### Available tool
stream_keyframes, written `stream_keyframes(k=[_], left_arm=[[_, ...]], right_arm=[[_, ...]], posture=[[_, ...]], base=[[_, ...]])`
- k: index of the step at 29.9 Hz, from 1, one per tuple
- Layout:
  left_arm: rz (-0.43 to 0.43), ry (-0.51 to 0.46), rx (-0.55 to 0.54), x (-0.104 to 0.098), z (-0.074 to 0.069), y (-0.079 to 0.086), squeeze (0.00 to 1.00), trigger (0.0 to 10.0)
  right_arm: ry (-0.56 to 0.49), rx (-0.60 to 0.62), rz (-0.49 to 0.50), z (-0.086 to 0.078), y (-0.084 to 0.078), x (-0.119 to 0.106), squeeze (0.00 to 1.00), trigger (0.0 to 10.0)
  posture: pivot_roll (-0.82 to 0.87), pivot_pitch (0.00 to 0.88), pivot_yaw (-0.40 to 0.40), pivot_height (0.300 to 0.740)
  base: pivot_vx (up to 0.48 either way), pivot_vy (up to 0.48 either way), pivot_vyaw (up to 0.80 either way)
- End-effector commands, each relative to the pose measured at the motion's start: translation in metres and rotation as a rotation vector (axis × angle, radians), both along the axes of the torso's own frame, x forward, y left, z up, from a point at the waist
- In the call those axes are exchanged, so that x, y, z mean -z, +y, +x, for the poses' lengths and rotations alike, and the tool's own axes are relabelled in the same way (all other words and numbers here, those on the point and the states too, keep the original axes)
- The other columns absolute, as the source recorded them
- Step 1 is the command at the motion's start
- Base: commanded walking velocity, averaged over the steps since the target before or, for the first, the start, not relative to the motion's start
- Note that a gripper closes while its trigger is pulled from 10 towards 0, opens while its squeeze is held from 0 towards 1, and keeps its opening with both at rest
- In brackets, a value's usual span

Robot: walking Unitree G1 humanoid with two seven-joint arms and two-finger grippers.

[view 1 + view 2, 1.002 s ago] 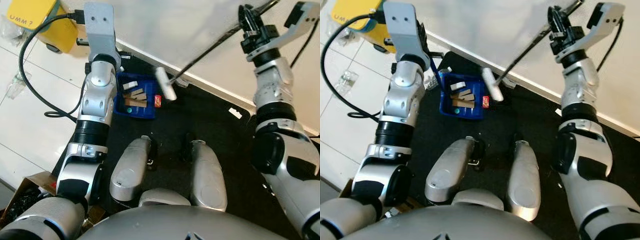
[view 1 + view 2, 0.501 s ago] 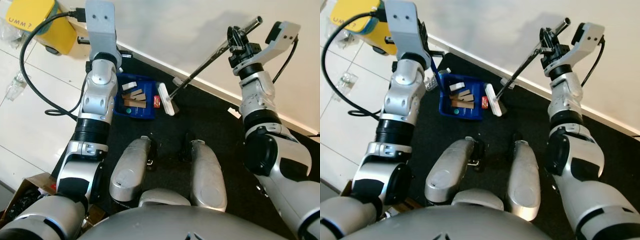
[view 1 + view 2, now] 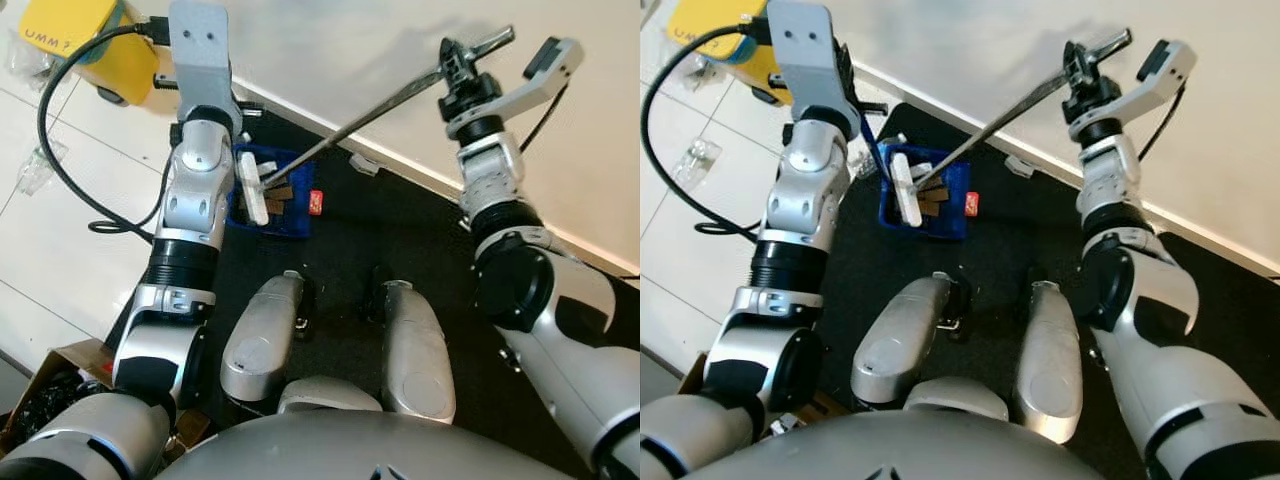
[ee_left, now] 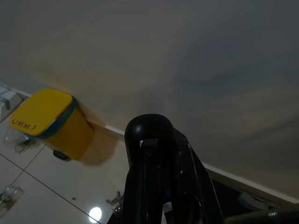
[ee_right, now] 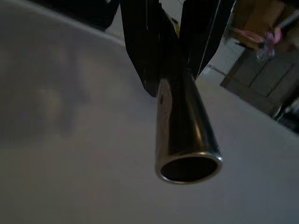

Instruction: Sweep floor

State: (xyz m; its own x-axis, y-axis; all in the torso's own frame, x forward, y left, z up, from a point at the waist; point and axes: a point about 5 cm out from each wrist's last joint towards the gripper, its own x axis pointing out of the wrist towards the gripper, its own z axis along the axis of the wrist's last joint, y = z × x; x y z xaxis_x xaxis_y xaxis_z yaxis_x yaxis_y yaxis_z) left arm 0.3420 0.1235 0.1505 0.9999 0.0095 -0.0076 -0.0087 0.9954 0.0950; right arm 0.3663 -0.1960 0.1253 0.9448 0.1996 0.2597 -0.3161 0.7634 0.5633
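The right gripper (image 3: 1083,68) is held raised near the pale wall, its fingers (image 5: 145,46) closed around the upper end of a long metal broom handle (image 3: 350,125). The handle runs down and across to the robot's left, ending in a white rectangular brush head (image 3: 251,187). The head lies over the left side of a blue plastic dustpan (image 3: 297,222), which rests on the black floor mat (image 3: 420,240) and holds several tan and white blocks (image 3: 932,205). A small red scrap (image 3: 316,201) lies on the mat just beside the dustpan, not yet collected.

Risks, as judged:
- The red scrap could be missed or flicked away, since the brush head sits to the left of it.
- The dustpan could be pushed or tipped by the brush head, spilling the blocks.
- The handle could twist in the grip, being held only at its very end.

The right arm is extended up and forward, with the wrist cocked towards the wall. The left arm (image 3: 190,200) is stretched forward over the dustpan's left side. The left gripper (image 4: 156,182) is seen from the wrist camera as a dark shape, its fingers together on a dark upright bar that may be the dustpan's handle; this cannot be told for certain.
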Motion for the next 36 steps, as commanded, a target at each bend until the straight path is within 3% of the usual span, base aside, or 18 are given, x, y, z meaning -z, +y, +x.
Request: stream_keyframes(k=[1,2,3,5,6,7,12,14,24,25,26,28,30,31,32,36], left_arm=[[-0.001,0.110,0.013,0.025,-0.005,-0.001,0.00,10.0],[-0.005,0.110,0.013,0.025,-0.005,-0.002,0.00,10.0],[-0.005,0.110,0.013,0.025,-0.005,-0.002,0.00,10.0],[-0.013,0.111,0.012,0.026,-0.005,-0.004,0.00,10.0],[-0.013,0.111,0.012,0.026,-0.005,-0.004,0.00,10.0],[-0.018,0.114,0.012,0.027,-0.005,-0.005,0.00,10.0],[-0.022,0.118,0.019,0.028,-0.005,-0.007,0.00,10.0],[-0.021,0.119,0.026,0.028,-0.005,-0.008,0.00,10.0],[0.004,0.114,0.026,0.026,-0.007,0.000,0.00,10.0],[0.011,0.113,0.024,0.025,-0.008,0.002,0.00,10.0],[0.011,0.113,0.024,0.025,-0.008,0.002,0.00,10.0],[0.024,0.111,0.021,0.023,-0.011,0.008,0.00,10.0],[0.024,0.111,0.021,0.023,-0.011,0.008,0.00,10.0],[0.039,0.114,0.013,0.023,-0.013,0.015,0.00,10.0],[0.043,0.116,0.010,0.023,-0.013,0.017,0.00,10.0],[0.046,0.117,0.010,0.023,-0.014,0.017,0.00,10.0]], right_arm=[[-0.069,-0.016,-0.065,-0.002,-0.005,-0.008,0.00,10.0],[-0.099,-0.026,-0.128,-0.003,-0.009,-0.014,0.00,10.0],[-0.099,-0.026,-0.128,-0.003,-0.009,-0.014,0.00,10.0],[-0.154,-0.038,-0.257,-0.008,-0.021,-0.024,0.00,10.0],[-0.154,-0.038,-0.257,-0.008,-0.021,-0.024,0.00,10.0],[-0.165,-0.034,-0.338,-0.013,-0.032,-0.028,0.00,10.0],[-0.100,0.013,-0.387,-0.017,-0.045,-0.019,0.00,10.0],[-0.029,0.042,-0.411,-0.018,-0.049,-0.007,0.00,10.0],[0.033,0.112,-0.269,-0.014,-0.025,0.012,0.00,10.0],[0.051,0.108,-0.207,-0.014,-0.019,0.016,0.00,10.0],[0.051,0.108,-0.207,-0.014,-0.019,0.016,0.00,10.0],[0.089,0.094,-0.083,-0.014,-0.009,0.024,0.00,10.0],[0.089,0.094,-0.083,-0.014,-0.009,0.024,0.00,10.0],[0.112,0.093,0.035,-0.013,-0.003,0.029,0.00,10.0],[0.114,0.092,0.078,-0.012,-0.002,0.029,0.00,10.0],[0.108,0.091,0.126,-0.010,0.000,0.027,0.00,10.0]], posture=[[0.35,0.239,0.075,0.740],[0.34,0.239,0.070,0.740],[0.34,0.239,0.070,0.740],[0.33,0.238,0.065,0.740],[0.33,0.238,0.065,0.740],[0.32,0.239,0.063,0.740],[0.30,0.238,0.067,0.740],[0.31,0.239,0.073,0.740],[0.37,0.242,0.106,0.740],[0.39,0.245,0.120,0.740],[0.39,0.245,0.120,0.740],[0.42,0.244,0.139,0.740],[0.42,0.244,0.139,0.740],[0.43,0.243,0.143,0.740],[0.43,0.243,0.143,0.740],[0.43,0.241,0.144,0.740]], base=[[0.000,0.000,0.00],[0.000,0.000,0.00],[0.000,0.000,0.00],[0.000,0.000,0.00],[0.000,0.000,0.00],[0.000,0.000,0.00],[0.000,0.000,0.00],[0.000,0.000,0.00],[0.000,0.000,0.00],[0.000,0.000,0.00],[0.000,0.000,0.00],[0.000,0.000,0.00],[0.000,0.000,0.00],[0.000,0.000,0.00],[0.000,0.000,0.00],[0.000,0.000,0.00]])
